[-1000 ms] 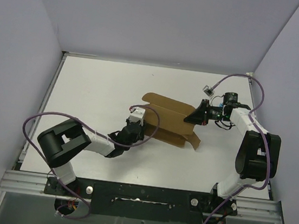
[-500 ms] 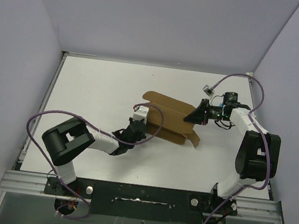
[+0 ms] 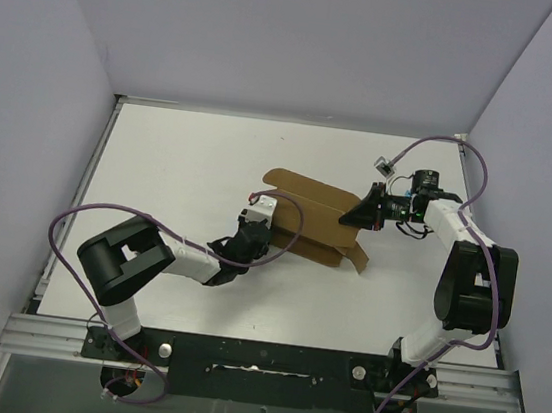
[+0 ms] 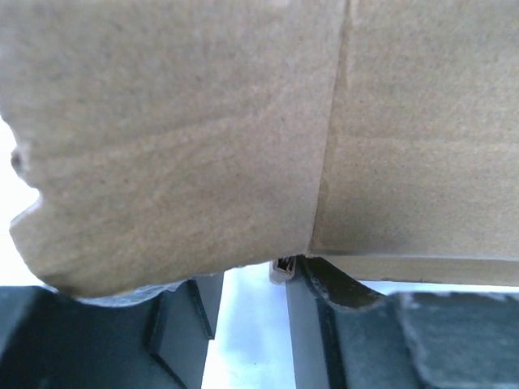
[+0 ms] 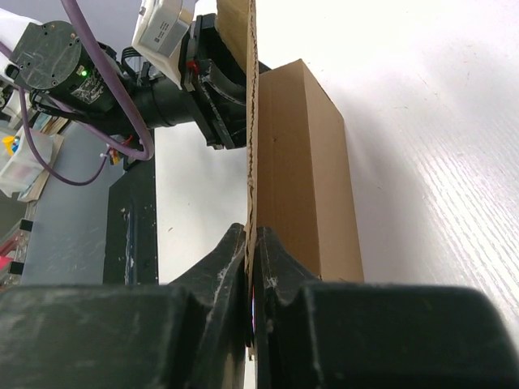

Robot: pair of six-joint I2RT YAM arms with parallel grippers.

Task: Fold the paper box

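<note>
The paper box [image 3: 309,221] lay near the middle of the table [image 3: 180,165], a little right of centre, part-formed: one panel stood up along its far side and a flap hung loose at its near-right corner. The fold looked about midway, with the walls being raised and the ends not yet closed.

The right jaws [image 5: 251,243] were pinched tight on the thin upright edge of a panel at the box's right end. In the right wrist view the sheet ran straight up out of the closed tips, with the brown body of the box lying just to the right of it on the table.

The left jaws [image 3: 250,239] sat at the box's near-left end. In the left wrist view they stood slightly parted, with bare table showing through the gap. The cardboard filled the view beyond them, its lower edge just over the tips. Only a small cardboard edge was seen between them, though the tips themselves were hidden.

By my judgement, the next move called for the right arm to hold its panel steady. The left jaws would need to close on or push the near-left flap along its crease without dragging the box.
</note>
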